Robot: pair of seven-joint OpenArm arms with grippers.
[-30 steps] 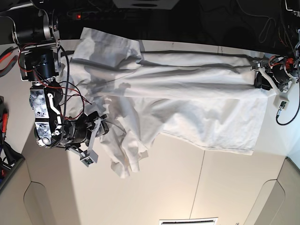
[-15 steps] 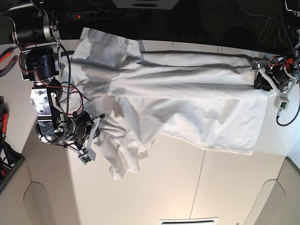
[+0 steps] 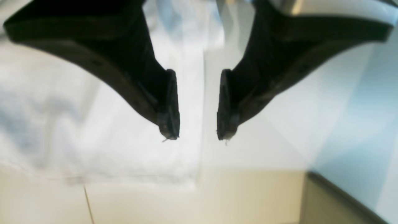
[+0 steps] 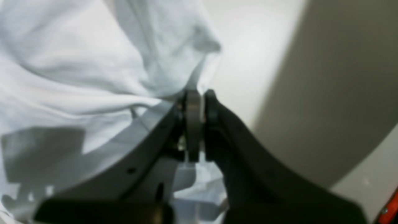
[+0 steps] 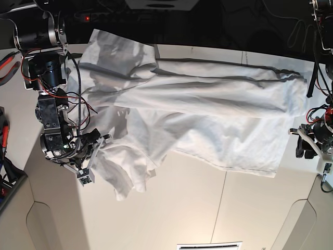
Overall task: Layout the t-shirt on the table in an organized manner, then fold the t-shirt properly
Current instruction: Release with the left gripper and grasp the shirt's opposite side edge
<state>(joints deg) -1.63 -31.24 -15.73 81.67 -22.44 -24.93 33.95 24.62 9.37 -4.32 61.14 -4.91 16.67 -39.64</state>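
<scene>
Crosswise on the table (image 5: 208, 208) the t-shirt (image 5: 208, 109) is laid, its long axis running from one arm toward the other, with one end bunched and folded over by the right gripper (image 4: 196, 102) and the other end spread flat near the left gripper (image 3: 197, 135). The right gripper is seen pinched shut on a fold of that bunched cloth, while the left gripper is held apart and empty, just beside the shirt's edge over bare tabletop. Judged from this, any spreading pull would be drawn by the right arm outward, away from the left along that axis.
</scene>
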